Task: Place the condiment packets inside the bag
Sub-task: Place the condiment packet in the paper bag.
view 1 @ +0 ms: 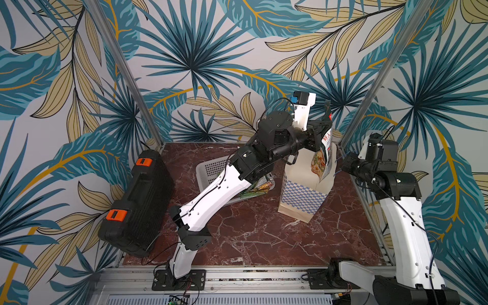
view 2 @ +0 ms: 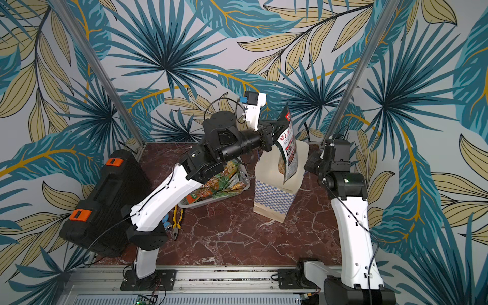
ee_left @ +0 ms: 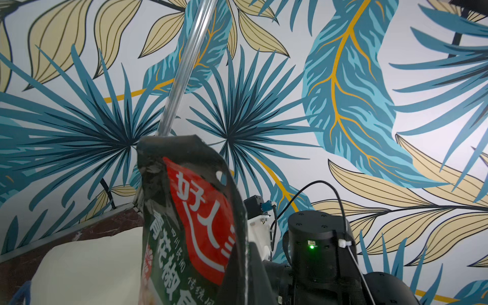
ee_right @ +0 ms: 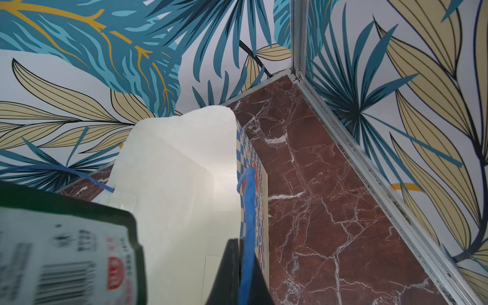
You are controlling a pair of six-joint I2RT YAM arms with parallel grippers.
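Note:
The bag (view 1: 301,196) stands upright and open at the right of the marble table, white inside and blue-checked outside, seen in both top views (view 2: 274,196). My left gripper (view 1: 320,126) is shut on the side edge of a dark green condiment packet (view 1: 323,155) with a red logo (ee_left: 195,224). The packet hangs upright over the bag's mouth. My right gripper (ee_right: 241,272) is shut on the bag's blue cord handle (ee_right: 248,211) at the rim nearest it. More condiment packets (view 2: 219,182) lie in the basket, partly hidden by my left arm.
A grey perforated basket (view 1: 211,169) sits left of the bag. A black tool case (view 1: 137,203) with orange latches leans at the far left. Yellow-handled pliers (view 2: 177,219) lie in front of the basket. Metal frame posts and patterned walls close in the table.

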